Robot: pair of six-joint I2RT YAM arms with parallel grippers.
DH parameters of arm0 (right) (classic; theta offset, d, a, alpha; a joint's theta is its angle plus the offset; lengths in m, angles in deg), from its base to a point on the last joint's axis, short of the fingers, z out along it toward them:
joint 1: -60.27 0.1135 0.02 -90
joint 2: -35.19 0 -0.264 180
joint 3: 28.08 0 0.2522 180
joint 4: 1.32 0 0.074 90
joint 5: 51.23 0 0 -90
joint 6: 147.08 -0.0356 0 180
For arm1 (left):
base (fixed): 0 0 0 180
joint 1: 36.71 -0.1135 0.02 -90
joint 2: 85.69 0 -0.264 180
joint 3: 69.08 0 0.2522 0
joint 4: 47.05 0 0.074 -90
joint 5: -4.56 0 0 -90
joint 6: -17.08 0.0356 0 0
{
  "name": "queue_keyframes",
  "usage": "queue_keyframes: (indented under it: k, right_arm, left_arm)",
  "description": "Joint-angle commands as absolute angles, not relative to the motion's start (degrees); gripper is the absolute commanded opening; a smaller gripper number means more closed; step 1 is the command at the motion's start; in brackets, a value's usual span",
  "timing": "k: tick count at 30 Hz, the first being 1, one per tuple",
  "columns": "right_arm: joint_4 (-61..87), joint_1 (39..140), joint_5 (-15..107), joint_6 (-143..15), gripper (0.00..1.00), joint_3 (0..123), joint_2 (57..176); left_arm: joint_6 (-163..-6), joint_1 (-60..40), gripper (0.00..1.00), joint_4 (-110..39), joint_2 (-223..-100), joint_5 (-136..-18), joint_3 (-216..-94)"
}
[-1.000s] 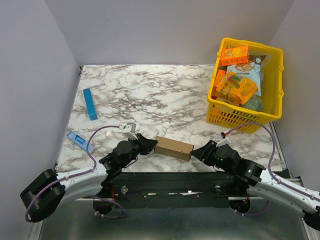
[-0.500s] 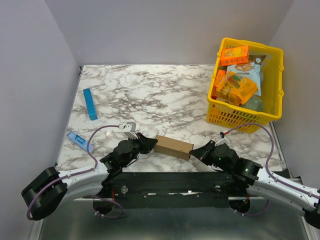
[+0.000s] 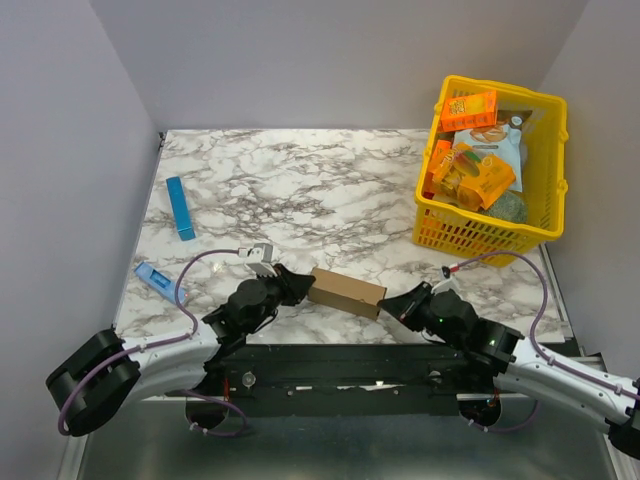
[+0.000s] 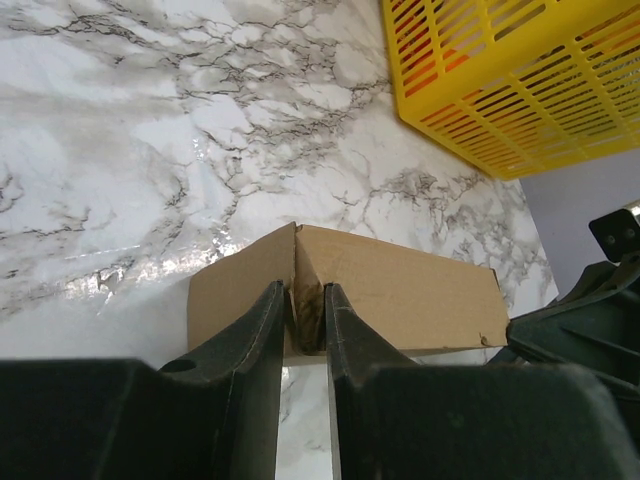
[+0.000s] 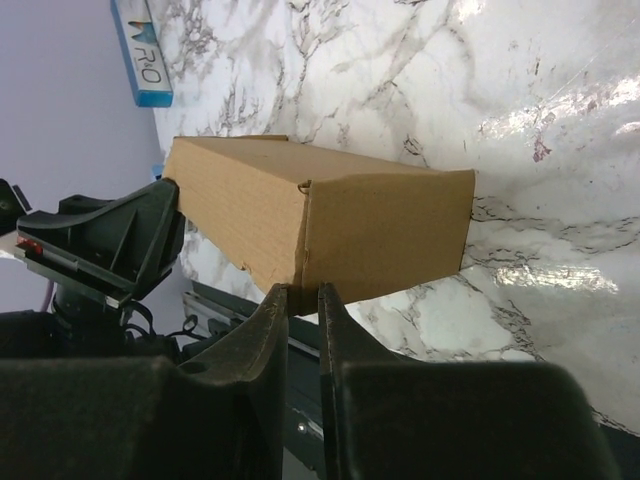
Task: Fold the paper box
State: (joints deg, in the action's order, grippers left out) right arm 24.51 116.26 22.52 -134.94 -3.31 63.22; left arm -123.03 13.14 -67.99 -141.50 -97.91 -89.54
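Paper box (image 3: 347,290): already a closed-looking carton at the near edge of the surface (image 3: 330,190), lying between my two grippers; folding looks almost done.
The marble surface carries a yellow basket (image 3: 553,180) in its far right corner, well apart from the work. The box lies lengthwise along the near edge, its long walls up and its right end face shut flat. At the left end a seam gapes slightly where two panels meet, so I judge that flap needs pressing home. My left gripper (image 4: 300,295) is clamped on the cardboard at that seam. My right gripper (image 5: 303,292) is narrowed to a slit at the lower edge of the right end, and I cannot tell whether it pinches cardboard or only touches it.
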Motion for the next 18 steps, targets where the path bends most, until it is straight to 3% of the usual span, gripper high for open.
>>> queue_keyframes:
  k: [1, 10, 15, 18]
  right_arm:
    - [29.60, 116.52, 19.87, -127.41, 0.00, -7.81, 64.89]
    - [15.52, 116.70, 26.11, -111.67, 0.00, -8.34, 69.90]
    - [13.41, 117.40, 27.69, -110.16, 0.00, -9.39, 70.87]
    - [11.40, 118.28, 29.10, -107.79, 0.00, -8.17, 73.67]
  left_arm:
    - [-117.15, 14.00, 0.28, -63.66, -149.22, -94.94, -87.58]
    - [-105.62, 13.92, 0.31, -91.51, -160.04, -97.57, -88.83]
    - [-111.32, 13.92, 0.34, -98.93, -156.37, -101.79, -78.04]
    - [-115.09, 14.00, 0.35, -95.45, -149.45, -102.06, -76.25]
